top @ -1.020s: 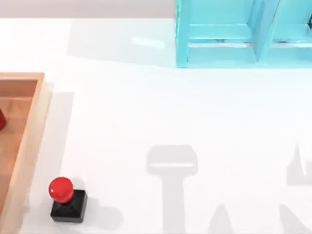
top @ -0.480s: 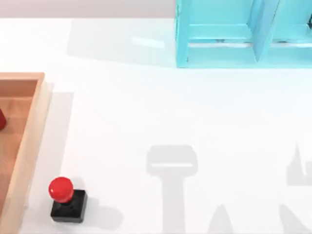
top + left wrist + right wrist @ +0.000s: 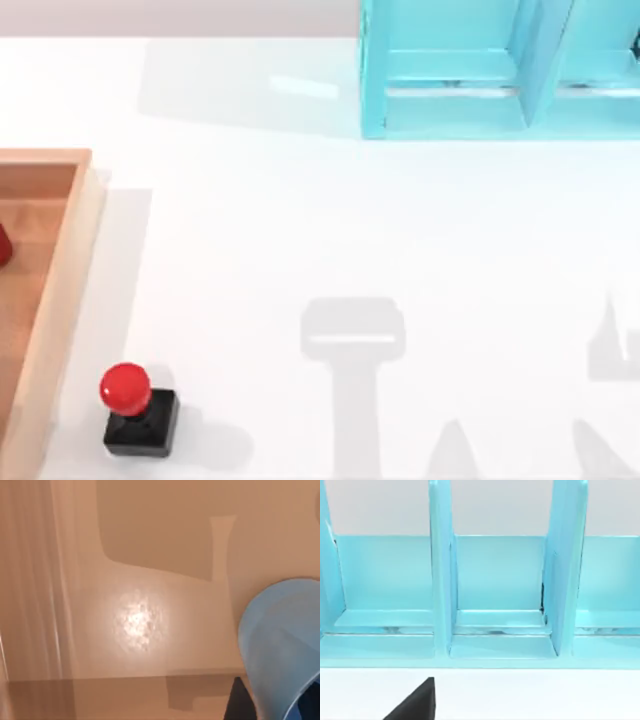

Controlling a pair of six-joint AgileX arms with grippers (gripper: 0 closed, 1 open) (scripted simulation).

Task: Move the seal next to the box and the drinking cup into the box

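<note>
Now seal (image 3: 138, 407) beside box (image 3: 62, 290).

Bright, even light over the white surface (image 3: 330, 230) from where I watch; it nearly washes out. Soft grey shadows of my arms lie on it, well to the right of the seal (image 3: 135, 408), edges slightly diffuse. The seal's red knob carries a small highlight, and its own shadow falls just right of its base. The box (image 3: 62, 290) wall throws a pale band toward the seal. In the left wrist view, a round glare patch sits on the wood beside the drinking cup (image 3: 280, 645), with hard-edged shadows above. The cabinet (image 3: 490, 605) is evenly lit.
</note>
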